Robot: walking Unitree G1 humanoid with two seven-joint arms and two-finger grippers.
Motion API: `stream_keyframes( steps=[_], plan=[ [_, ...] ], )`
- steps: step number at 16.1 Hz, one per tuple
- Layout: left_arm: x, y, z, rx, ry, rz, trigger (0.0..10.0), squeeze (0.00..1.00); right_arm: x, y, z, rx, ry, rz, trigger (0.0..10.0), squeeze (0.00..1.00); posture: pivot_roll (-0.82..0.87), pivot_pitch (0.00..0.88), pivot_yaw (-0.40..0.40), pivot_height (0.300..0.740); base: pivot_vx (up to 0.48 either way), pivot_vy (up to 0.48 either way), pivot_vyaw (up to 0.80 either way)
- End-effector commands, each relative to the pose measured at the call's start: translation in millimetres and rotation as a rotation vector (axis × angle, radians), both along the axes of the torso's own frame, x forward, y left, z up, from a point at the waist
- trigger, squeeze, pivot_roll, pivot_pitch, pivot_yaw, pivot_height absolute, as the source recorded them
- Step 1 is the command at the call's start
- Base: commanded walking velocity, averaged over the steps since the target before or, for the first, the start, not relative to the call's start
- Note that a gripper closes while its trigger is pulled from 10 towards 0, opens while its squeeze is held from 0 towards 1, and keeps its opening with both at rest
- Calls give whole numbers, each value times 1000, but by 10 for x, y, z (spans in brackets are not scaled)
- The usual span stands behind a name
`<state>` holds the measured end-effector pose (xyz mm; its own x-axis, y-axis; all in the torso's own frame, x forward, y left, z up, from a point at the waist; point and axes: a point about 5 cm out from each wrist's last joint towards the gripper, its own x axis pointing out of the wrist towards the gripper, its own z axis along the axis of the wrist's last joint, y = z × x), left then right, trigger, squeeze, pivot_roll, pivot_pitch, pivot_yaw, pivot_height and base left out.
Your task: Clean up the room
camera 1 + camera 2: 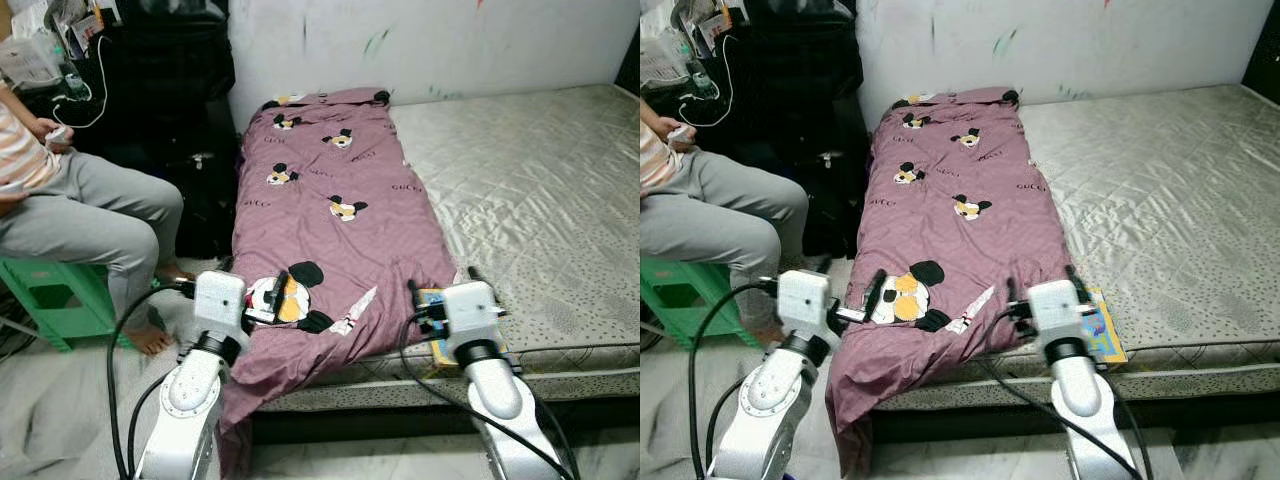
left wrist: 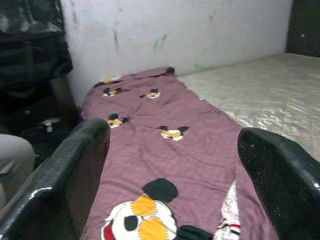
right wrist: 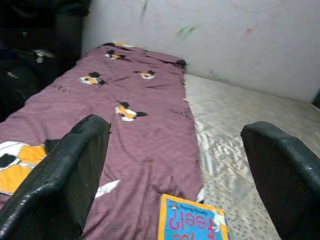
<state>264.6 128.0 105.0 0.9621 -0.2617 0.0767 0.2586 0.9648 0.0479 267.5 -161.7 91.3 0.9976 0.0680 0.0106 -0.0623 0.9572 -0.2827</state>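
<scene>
So the purple blanket (image 1: 330, 220) with the cartoon mouse prints is lying in a long strip down the left side of the bed (image 1: 540, 200), its near end spilling over the edge toward the floor. Both arms are reaching over that near edge — the left gripper (image 2: 172, 165) is hovering with fingers spread wide above the big mouse print, and the right gripper (image 3: 175, 165) is sitting just as wide over the blanket's right edge. A blue-and-yellow book (image 3: 192, 220) is lying on the mattress right beside the blanket, and a person (image 1: 70, 200) is sitting on a green stool (image 1: 50, 300) off to the left.

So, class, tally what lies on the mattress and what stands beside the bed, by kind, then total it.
Mauve cartoon-print fabric blanket: 1
Blue and yellow printed booklet: 1
Green plastic stool: 1
Seated person: 1
Stack of black luggage: 1
Total: 5
</scene>
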Motion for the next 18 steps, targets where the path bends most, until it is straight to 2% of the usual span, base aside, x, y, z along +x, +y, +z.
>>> stream_keyframes(
  steps=[1, 5, 10, 13, 16, 18],
  plan=[
    [13, 57, 43, 4, -18, 12, 10000, 0, 10, 64, 8, 20, -2, 20, 10000, 0, -33, 0, 73, 740, 0, 0, 0],
    [3, 56, 45, 3, -19, 5, 10000, 0, 4, 64, 10, 18, -3, 21, 10000, 0, -33, 0, 71, 740, 0, 0, 0],
    [-10, 52, 40, 0, -16, -4, 10000, 0, 2, 66, 11, 19, -3, 23, 10000, 0, -32, 0, 71, 740, 271, 0, 0],
    [-2, 52, 25, 1, -5, 6, 10000, 0, 13, 75, -3, 13, 6, 36, 10000, 0, -27, 0, 69, 740, 0, 0, 0],
    [-60, 48, 7, -1, -1, 25, 10000, 0, 12, 87, -27, -5, 22, 71, 10000, 0, 8, 0, 35, 740, 0, 0, 0],
    [-119, 113, -27, -1, 9, 73, 10000, 0, 39, 126, -40, -11, 34, 109, 10000, 0, 44, 0, -2, 740, 0, 0, 0]
  ],
)
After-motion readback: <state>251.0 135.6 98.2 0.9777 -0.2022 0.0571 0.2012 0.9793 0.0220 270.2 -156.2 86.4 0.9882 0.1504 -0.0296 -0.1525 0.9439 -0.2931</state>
